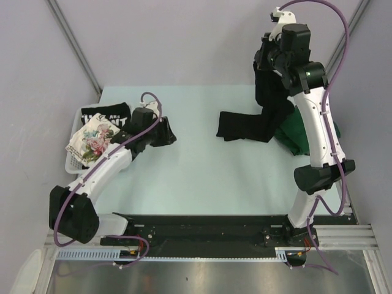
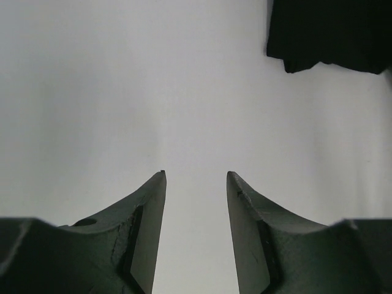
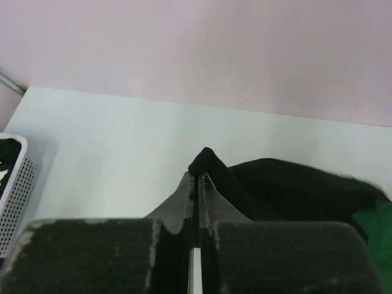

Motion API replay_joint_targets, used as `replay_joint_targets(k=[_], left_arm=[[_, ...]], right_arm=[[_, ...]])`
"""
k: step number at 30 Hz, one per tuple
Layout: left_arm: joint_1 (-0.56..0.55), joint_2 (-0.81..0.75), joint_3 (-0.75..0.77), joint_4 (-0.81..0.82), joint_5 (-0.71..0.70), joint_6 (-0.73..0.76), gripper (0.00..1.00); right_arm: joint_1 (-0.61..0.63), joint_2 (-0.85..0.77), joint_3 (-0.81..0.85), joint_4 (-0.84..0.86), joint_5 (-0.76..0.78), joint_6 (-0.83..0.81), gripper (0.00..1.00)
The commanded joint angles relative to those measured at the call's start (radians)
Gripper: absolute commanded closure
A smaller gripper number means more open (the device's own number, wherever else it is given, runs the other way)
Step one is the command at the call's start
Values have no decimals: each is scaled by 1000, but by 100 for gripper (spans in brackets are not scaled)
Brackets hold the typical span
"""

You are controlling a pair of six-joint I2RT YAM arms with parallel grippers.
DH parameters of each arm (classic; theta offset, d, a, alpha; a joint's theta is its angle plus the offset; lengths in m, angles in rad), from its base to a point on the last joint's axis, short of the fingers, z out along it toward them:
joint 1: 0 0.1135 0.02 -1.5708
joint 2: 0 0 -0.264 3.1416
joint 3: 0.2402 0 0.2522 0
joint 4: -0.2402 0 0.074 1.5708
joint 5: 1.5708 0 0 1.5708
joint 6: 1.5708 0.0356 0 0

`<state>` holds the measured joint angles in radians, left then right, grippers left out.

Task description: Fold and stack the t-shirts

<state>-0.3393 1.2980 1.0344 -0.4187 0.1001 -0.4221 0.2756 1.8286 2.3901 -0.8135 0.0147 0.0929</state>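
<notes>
My right gripper (image 1: 264, 61) is raised high at the back right and is shut on a pinched fold of the plain black t-shirt (image 1: 245, 125). The shirt hangs from the jaws and trails onto the table. In the right wrist view the jaws (image 3: 199, 176) are closed with black cloth (image 3: 294, 184) bulging above the tips. A dark green t-shirt (image 1: 301, 139) lies bunched behind the right arm. My left gripper (image 1: 168, 135) hovers low over the left of the table, open (image 2: 195, 174), nothing between its fingers. A corner of the black shirt (image 2: 331, 30) lies ahead of it.
A white slatted basket (image 1: 72, 162) stands at the table's left edge. It holds a black t-shirt with white lettering (image 1: 104, 113) and a white floral-print t-shirt (image 1: 92, 142). The basket's wall (image 3: 13, 190) also shows at the left of the right wrist view.
</notes>
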Motion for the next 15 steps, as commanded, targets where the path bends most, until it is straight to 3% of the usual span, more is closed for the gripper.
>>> replay_joint_targets(k=[1,7,15], left_arm=[[-73,40,4,70,50,-41,51],[-171,136,15,139,65,-75,51],[-289,412,213,189,93,-89,50]], right_arm=[[17,-43,-17,59,13,-19,100],[14,-71,-83,62,30,-33,100],[-4,-159,-239,71,71,-58,100]])
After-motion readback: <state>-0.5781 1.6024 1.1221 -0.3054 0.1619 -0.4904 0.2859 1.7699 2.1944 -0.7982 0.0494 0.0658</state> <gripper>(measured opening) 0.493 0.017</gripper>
